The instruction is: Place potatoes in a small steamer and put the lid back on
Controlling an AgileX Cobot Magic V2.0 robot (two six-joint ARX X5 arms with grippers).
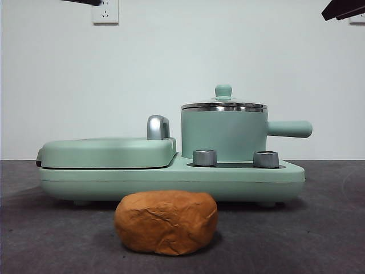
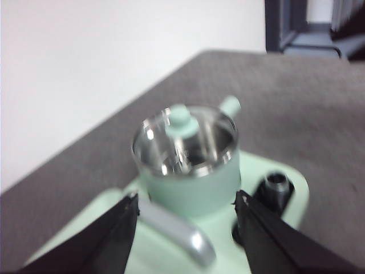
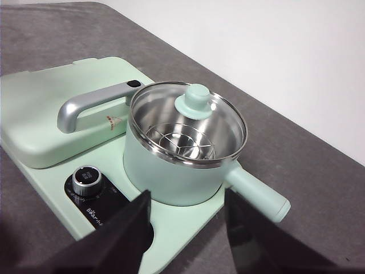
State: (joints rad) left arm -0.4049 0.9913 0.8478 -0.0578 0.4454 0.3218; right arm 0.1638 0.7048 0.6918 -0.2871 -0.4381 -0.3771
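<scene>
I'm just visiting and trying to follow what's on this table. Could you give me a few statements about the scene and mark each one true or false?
1. The glass lid sits on the small steamer. True.
2. The potato is already inside the steamer. False: it lies on the table in front of the green cooker base.
3. A metal rack shows through the lid. True.
4. The left end effector is holding the lid's knob. False: its jaws are open and empty, apart from the steamer.
5. The right end effector has open, empty jaws. True.
6. The steamer's straight handle points toward the flat griddle lid. False: it points away from it.
</scene>
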